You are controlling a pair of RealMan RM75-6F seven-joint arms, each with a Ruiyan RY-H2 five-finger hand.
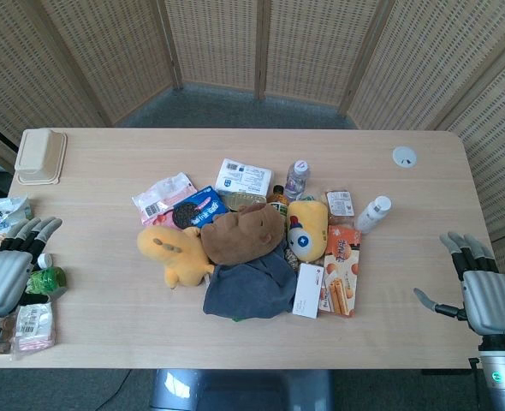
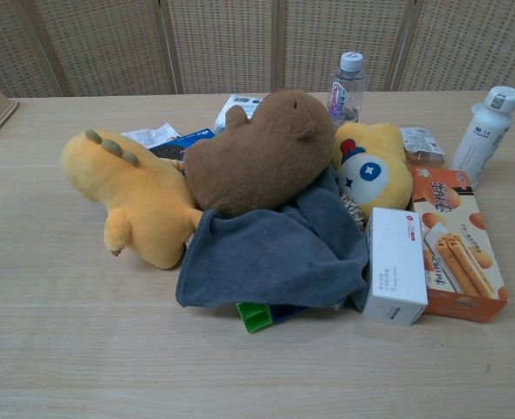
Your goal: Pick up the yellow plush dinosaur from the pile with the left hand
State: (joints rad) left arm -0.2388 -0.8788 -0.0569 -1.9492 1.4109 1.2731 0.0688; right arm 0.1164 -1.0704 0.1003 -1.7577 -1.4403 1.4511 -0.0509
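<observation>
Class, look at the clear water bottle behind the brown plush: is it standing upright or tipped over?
Upright. The chest view shows the water bottle standing with its white cap at the top, behind the brown plush.

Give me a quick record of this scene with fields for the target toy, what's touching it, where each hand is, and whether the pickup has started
target: yellow plush dinosaur, lying on the left edge of the pile
touching it: brown plush animal leans against its right side; grey cloth meets its lower side
left hand: at the table's left edge, fingers apart, holding nothing, well apart from the dinosaur
right hand: at the table's right edge, fingers apart, empty
pickup: not yet begun
</observation>
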